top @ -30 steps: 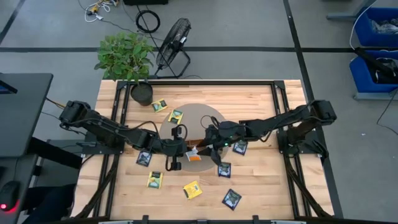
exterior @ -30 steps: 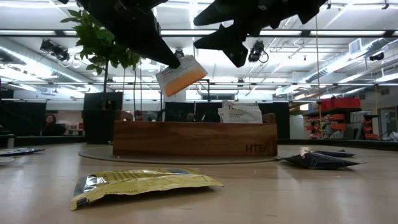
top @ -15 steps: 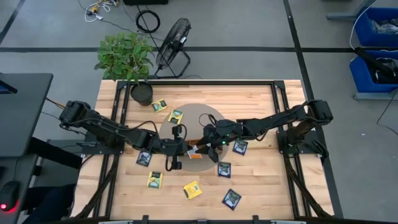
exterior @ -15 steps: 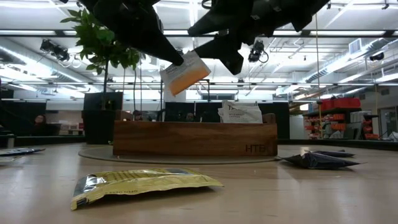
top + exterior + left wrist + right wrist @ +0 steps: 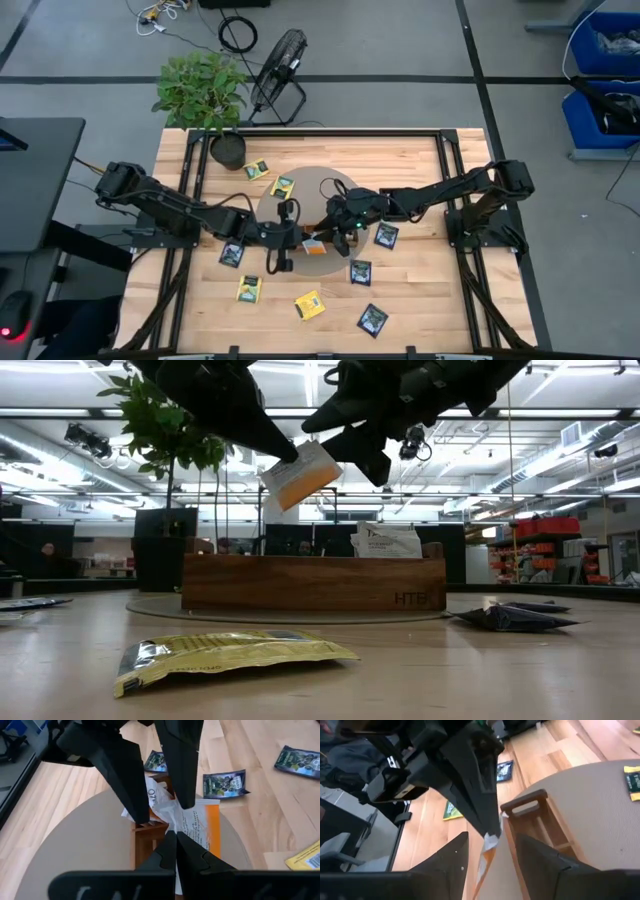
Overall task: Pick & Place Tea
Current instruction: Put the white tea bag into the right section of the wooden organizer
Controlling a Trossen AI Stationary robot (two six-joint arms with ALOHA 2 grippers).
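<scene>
- While the left gripper (image 5: 283, 455) hangs above the wooden compartment tray (image 5: 313, 583), its fingers are pressed together on a white-and-orange tea sachet (image 5: 302, 474), pinching the sachet's upper corner.
- That sachet is in the air, tilted, just above the tray's end and clear of its rim.
- The right gripper (image 5: 352, 445) is just beside the sachet on the far side from the left gripper, its fingers spread with the sachet's edge between them; whether they touch it cannot be told.
- In the tray itself, white sachets (image 5: 386, 541) stand upright and poke above the wall.
- The tray sits on a round mat (image 5: 345, 185) in the middle of the wooden surface (image 5: 410, 300).
- Near the tray, on the side of the right arm, lie three black-and-green sachets (image 5: 386, 236) flat on the surface.
- Yellow sachets lie scattered around the tray: one (image 5: 225, 653) in the foreground of the low view, others (image 5: 257, 169) towards the potted plant (image 5: 202, 92).
- Another black sachet (image 5: 232, 254) lies under the left arm, beside the mat.
</scene>
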